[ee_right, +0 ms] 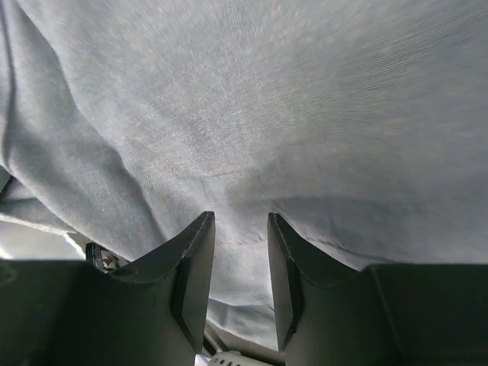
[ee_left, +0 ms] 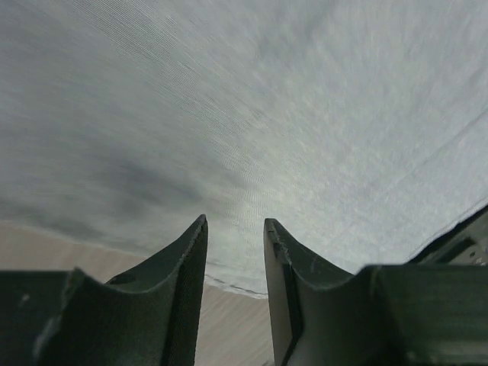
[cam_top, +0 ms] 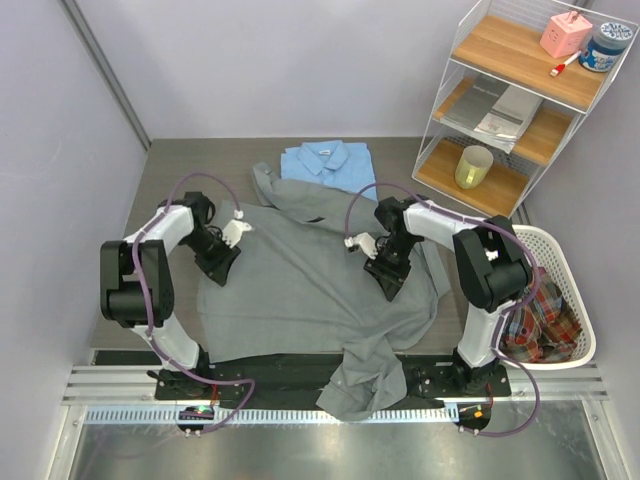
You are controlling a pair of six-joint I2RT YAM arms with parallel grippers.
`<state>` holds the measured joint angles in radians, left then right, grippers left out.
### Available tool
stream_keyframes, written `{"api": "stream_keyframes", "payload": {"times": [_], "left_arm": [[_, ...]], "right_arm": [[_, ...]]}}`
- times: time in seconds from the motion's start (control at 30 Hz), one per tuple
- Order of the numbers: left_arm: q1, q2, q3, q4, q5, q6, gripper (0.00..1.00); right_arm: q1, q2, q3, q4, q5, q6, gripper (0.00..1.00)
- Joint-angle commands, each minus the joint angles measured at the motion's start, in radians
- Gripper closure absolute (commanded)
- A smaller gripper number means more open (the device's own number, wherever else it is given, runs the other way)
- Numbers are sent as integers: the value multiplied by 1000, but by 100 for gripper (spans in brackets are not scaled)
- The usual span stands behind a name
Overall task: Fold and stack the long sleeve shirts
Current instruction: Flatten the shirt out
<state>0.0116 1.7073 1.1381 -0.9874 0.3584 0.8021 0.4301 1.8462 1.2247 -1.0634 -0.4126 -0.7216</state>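
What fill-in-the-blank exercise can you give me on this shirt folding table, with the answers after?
1. The spread-out shirt covering most of the table is plain ____.
2. The folded shirt beyond it is light ____.
3. The cup on the rack's lowest shelf is ____.
4. The plaid cloth lies in the white ____.
Missing words: grey, blue, yellow, basket.
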Motion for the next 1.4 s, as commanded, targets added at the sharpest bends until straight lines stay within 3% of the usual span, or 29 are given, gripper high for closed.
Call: {"api": "stream_keyframes", "payload": {"times": [0.0, 0.4, 0.53, 0.6, 0.73, 0.87, 1.0, 1.07, 1.2, 1.37], "left_arm": [[7, -5, -61, 1, -65, 81, 65], [106, -109, -294, -88, -229, 325, 67], [134, -118, -264, -166, -201, 384, 67], [143, -106, -168, -226, -118, 379, 61], [143, -75, 44, -299, 72, 339, 51], [143, -78, 188, -202, 184, 202, 44], [143, -52, 235, 56, 203, -25, 43], [143, -16, 259, 125, 205, -84, 42], [142, 63, 319, 187, 171, -184, 42], [140, 161, 400, 185, 123, -176, 42]], "right_arm": [[7, 25, -42, 25, -18, 43, 60], [176, -4, -129, 17, -117, 126, 57], [199, -47, -110, -59, -153, 97, 56], [158, -62, -33, -89, -150, 88, 56], [-5, -32, 171, -121, -196, 106, 51], [-77, -5, 366, -25, -140, 160, 47], [-83, 36, 423, 248, -28, 273, 44], [-82, 88, 500, 281, -19, 295, 45], [-82, 257, 634, 292, -14, 317, 45], [-77, 349, 726, 341, -20, 337, 44]]}}
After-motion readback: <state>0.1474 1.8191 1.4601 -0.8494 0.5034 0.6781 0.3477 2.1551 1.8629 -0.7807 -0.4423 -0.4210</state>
